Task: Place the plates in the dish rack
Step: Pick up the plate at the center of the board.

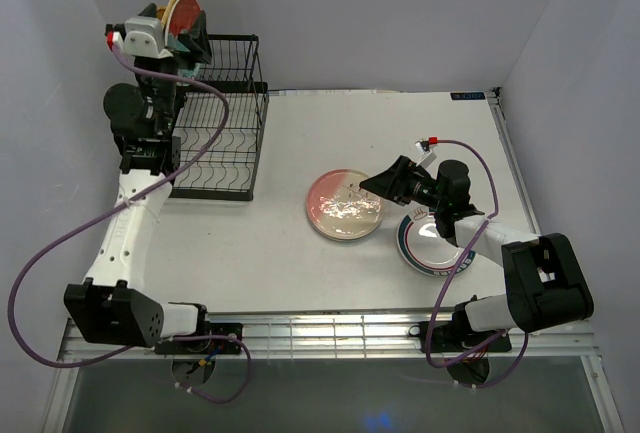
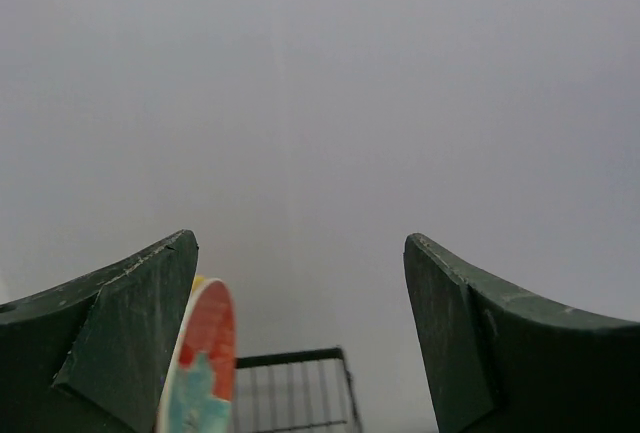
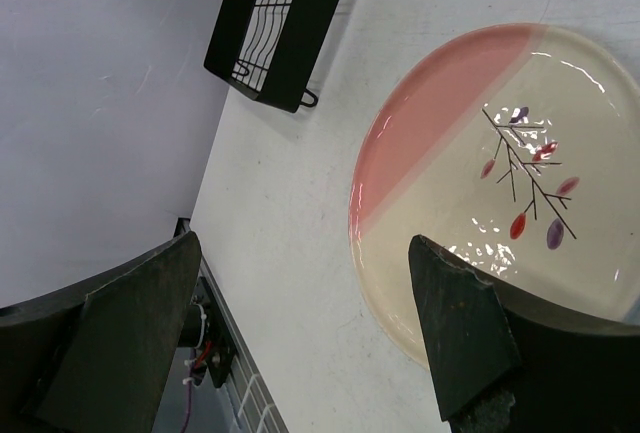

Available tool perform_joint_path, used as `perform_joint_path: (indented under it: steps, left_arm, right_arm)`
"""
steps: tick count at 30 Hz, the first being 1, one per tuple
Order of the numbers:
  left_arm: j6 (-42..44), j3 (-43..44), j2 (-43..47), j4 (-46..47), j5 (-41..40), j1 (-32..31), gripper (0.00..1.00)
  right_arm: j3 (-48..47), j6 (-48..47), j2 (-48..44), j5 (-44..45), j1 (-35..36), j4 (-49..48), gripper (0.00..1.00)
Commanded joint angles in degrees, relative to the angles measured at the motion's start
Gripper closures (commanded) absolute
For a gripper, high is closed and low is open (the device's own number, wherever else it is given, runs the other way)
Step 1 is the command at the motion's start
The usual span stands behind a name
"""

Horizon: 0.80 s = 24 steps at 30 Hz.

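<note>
The black wire dish rack stands at the table's far left. Red and yellow plates stand on edge at its rear. My left gripper hovers open just over them. In the left wrist view a red-and-teal plate rises close beside the left finger, ungripped, with rack wires below. A pink-and-white plate lies flat mid-table. My right gripper is open at its right edge, and one finger overlaps the plate. A white plate with green rim rings lies under the right arm.
Grey walls close in the table on the left, back and right. The rack shows at the top of the right wrist view. A metal rail runs along the table's near edge. Purple cables loop beside both arms.
</note>
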<state>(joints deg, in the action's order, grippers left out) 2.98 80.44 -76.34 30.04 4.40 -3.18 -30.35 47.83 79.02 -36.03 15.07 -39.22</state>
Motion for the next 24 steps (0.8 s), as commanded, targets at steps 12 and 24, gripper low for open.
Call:
perform_joint_path:
  steps: [12, 24]
  left_arm:
    - [-16.3, -24.0, 9.0, -1.9, 8.1, -11.8, 0.04]
    - [-21.4, -35.6, 4.4, 0.8, 15.5, -17.6, 0.04]
  right_arm:
    - [-4.7, -4.1, -3.7, 9.1, 0.0, 10.6, 0.09]
    - [-12.2, -11.4, -9.5, 32.1, 1.5, 35.1, 0.1]
